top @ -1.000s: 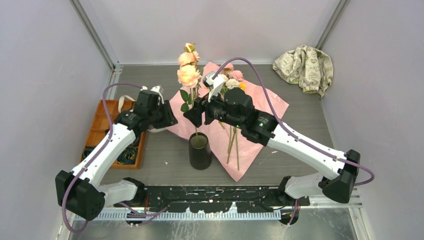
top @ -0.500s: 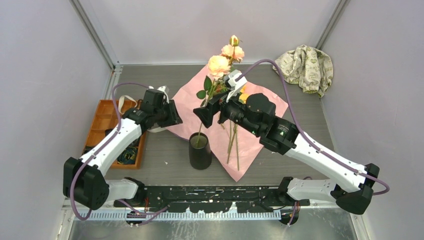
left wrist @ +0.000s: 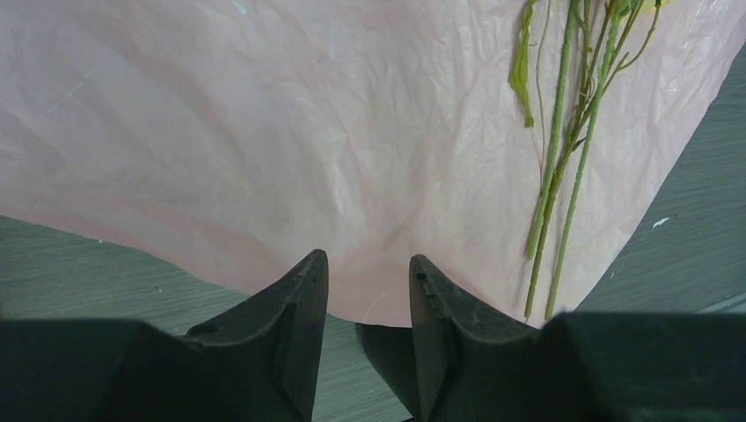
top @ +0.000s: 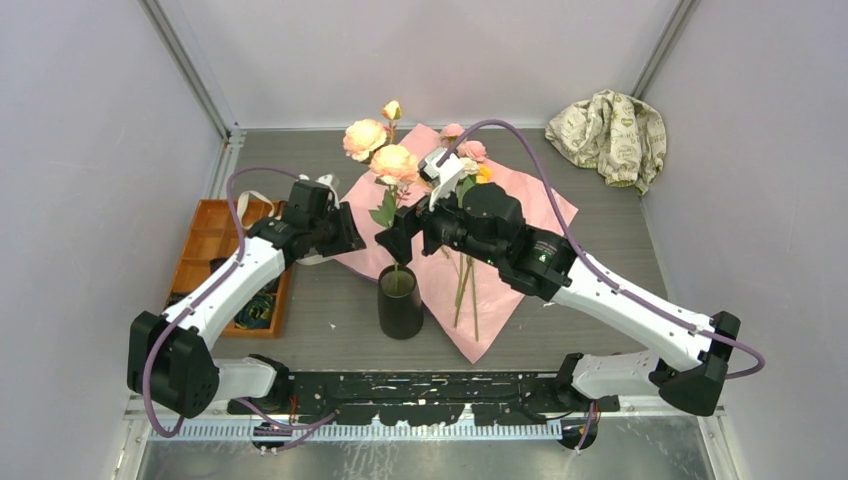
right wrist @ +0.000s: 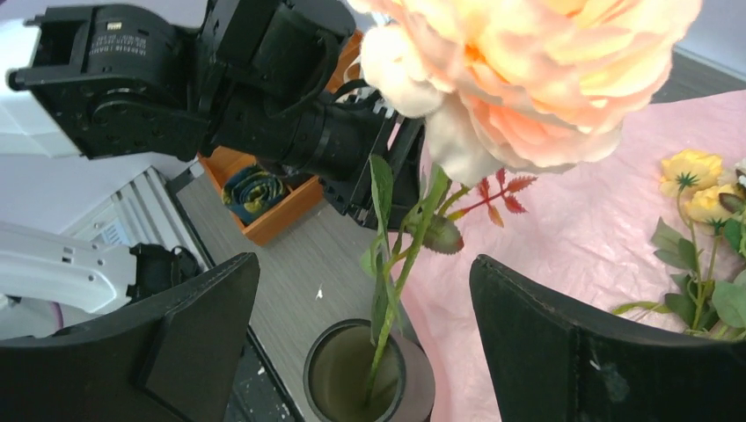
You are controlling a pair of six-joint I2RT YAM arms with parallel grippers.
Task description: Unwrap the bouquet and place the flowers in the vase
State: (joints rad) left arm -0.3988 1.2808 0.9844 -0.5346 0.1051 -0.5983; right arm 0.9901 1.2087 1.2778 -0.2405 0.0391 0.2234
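The black vase [top: 400, 310] stands at the near edge of the pink wrapping paper [top: 530, 215]. One peach-pink rose stem [top: 393, 165] stands in it, leaning back and left. My right gripper [top: 408, 232] hangs wide open just above the vase [right wrist: 415, 380]; the stem [right wrist: 400, 272] rises between its fingers without touching either. The rest of the flowers [top: 466, 160] lie on the paper, stems [left wrist: 563, 176] toward me. My left gripper [top: 345, 230] is open and empty, low over the paper's left edge [left wrist: 264, 132].
An orange tray [top: 205, 245] with black coiled rolls [top: 255, 310] sits at the left wall. A beige patterned cloth [top: 610, 130] lies in the far right corner. Walls close in the left, back and right sides.
My right gripper has opened and let go of the rose stem. The blooms swung right, then back left over the vase. The left arm has barely moved.
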